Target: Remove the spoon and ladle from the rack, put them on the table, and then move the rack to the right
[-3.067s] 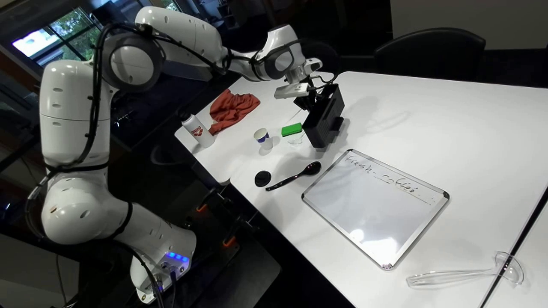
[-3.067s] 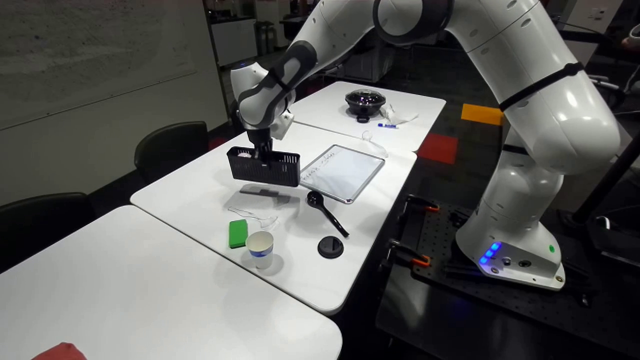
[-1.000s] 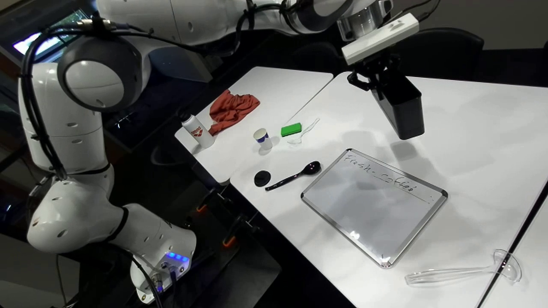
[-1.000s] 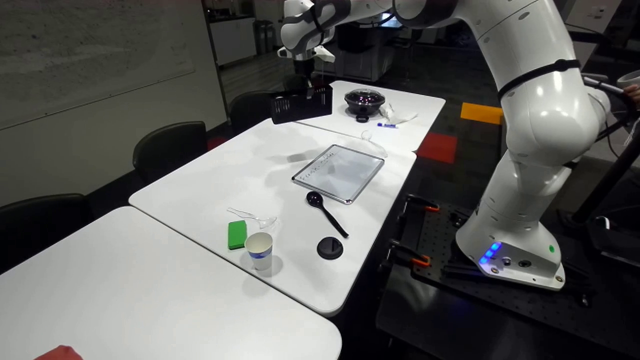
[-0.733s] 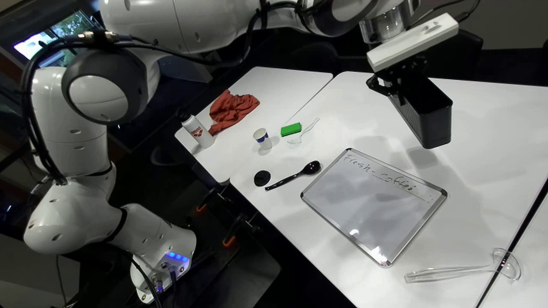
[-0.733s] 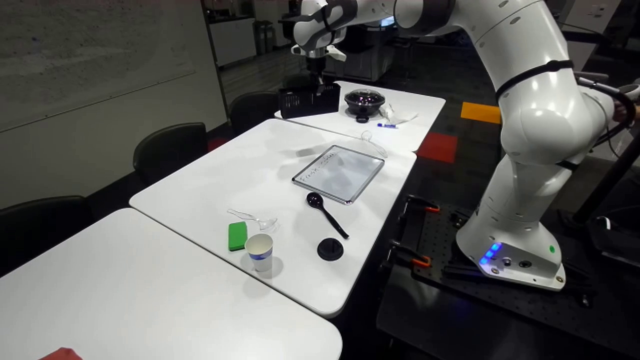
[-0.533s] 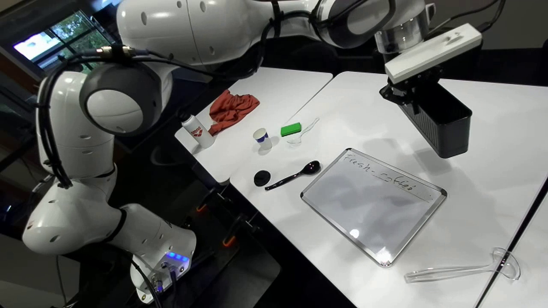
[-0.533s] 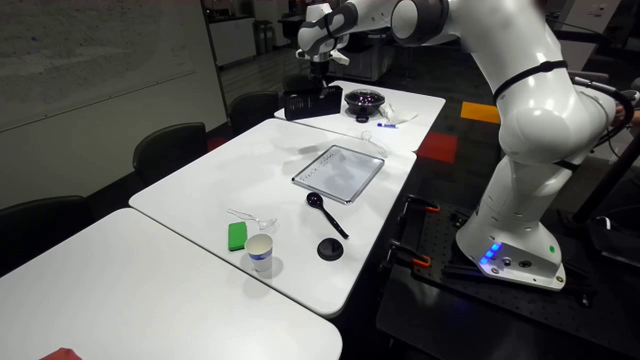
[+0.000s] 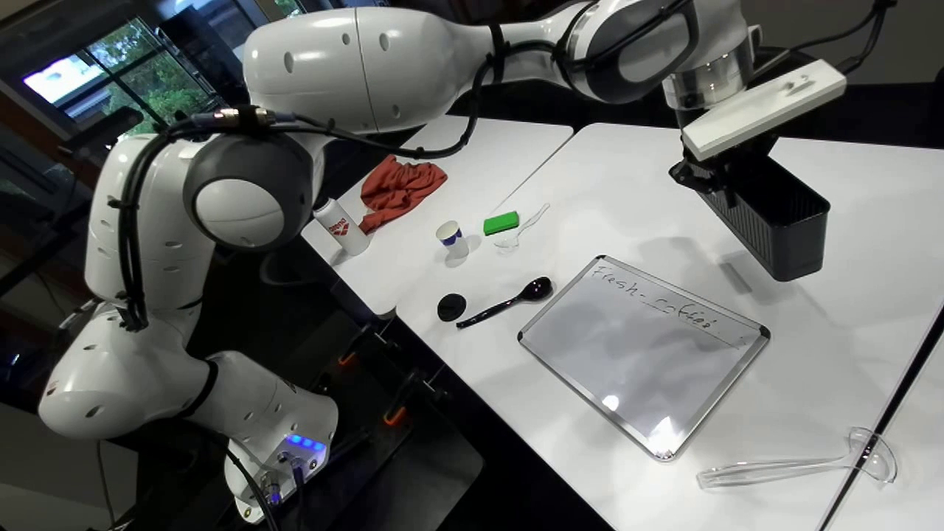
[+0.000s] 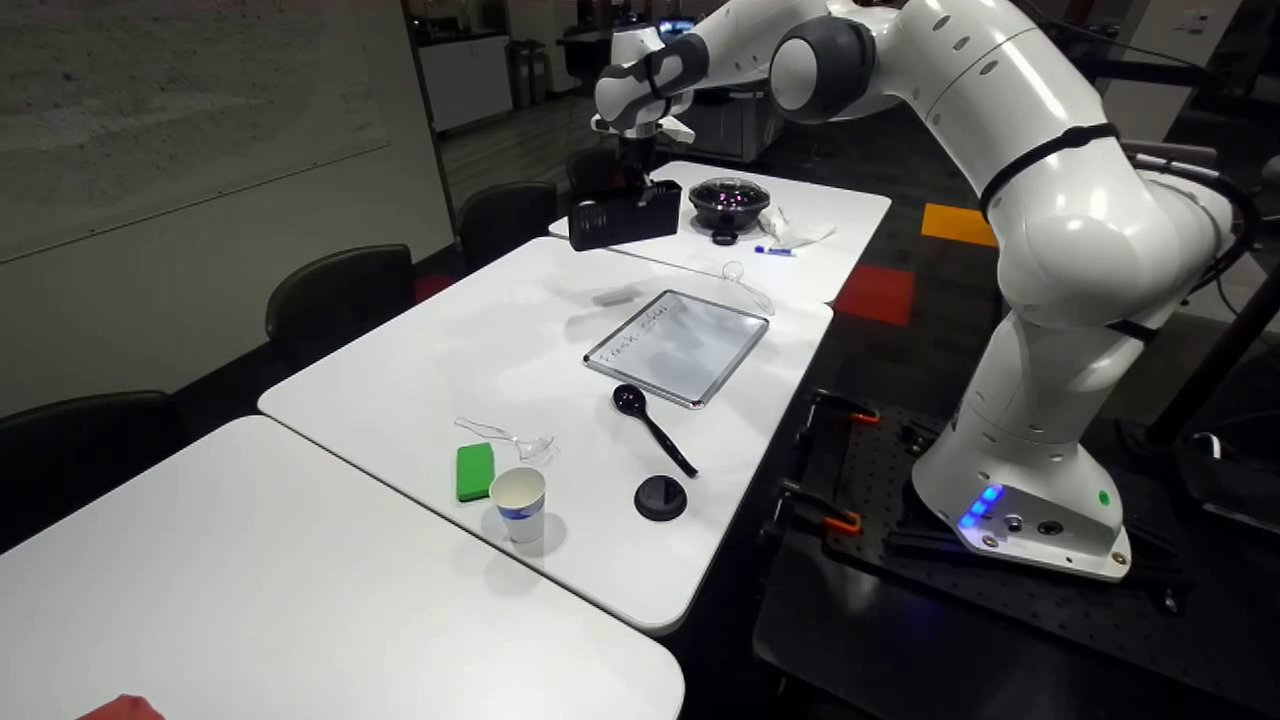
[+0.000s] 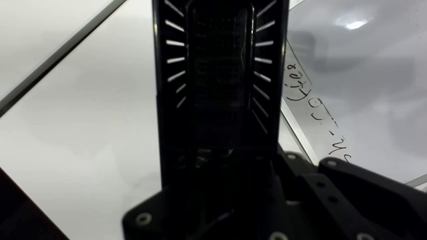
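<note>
My gripper (image 9: 719, 181) is shut on a long wall of the black rack (image 9: 782, 232) and holds it above the white table (image 9: 627, 184), its shadow below. The rack also shows in an exterior view (image 10: 608, 222). In the wrist view the rack (image 11: 220, 80) is seen from above with its slotted walls; the gripper (image 11: 277, 166) sits at its right wall, partly lost in the dark. The black ladle (image 9: 509, 302) lies on the table. The see-through spoon (image 10: 507, 436) lies beside the green block, with no contact with the gripper.
A whiteboard (image 9: 645, 354) lies near the rack. Another clear utensil (image 9: 782, 472) lies across the table seam. A green block (image 10: 475, 471), paper cup (image 10: 520, 505) and black lid (image 10: 661, 497) stand near the spoon. A black lidded pot (image 10: 730, 205) stands on the far table.
Over three seconds the held rack has moved from near the green block to beyond the whiteboard's far edge, toward the seam. In the last half second it has moved slightly, a little lower.
</note>
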Controlling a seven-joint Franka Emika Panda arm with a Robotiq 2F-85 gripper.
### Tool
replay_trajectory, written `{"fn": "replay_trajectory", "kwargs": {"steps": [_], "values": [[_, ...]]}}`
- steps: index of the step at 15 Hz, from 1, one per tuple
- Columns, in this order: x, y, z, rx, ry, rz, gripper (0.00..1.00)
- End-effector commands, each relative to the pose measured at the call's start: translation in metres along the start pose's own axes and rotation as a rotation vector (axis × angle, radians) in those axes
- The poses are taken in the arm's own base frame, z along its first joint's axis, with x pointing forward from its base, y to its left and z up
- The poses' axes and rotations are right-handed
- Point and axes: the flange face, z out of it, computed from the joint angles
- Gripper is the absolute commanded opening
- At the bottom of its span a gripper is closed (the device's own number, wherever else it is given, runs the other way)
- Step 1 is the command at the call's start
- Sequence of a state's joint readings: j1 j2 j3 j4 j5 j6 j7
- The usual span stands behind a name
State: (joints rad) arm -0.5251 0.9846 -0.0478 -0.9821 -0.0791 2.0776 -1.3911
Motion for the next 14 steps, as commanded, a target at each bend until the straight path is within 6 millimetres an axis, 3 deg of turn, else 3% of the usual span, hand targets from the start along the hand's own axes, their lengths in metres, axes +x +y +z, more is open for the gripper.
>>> {"fn": "replay_trajectory", "kwargs": {"steps": [1,7,14], "values": [[0.002,0.006,0.012,-0.035,-0.005,0.012,0.01],[0.005,0.014,0.052,-0.123,-0.019,-0.042,0.01],[0.001,0.018,0.084,-0.137,-0.013,-0.021,0.01]]}}
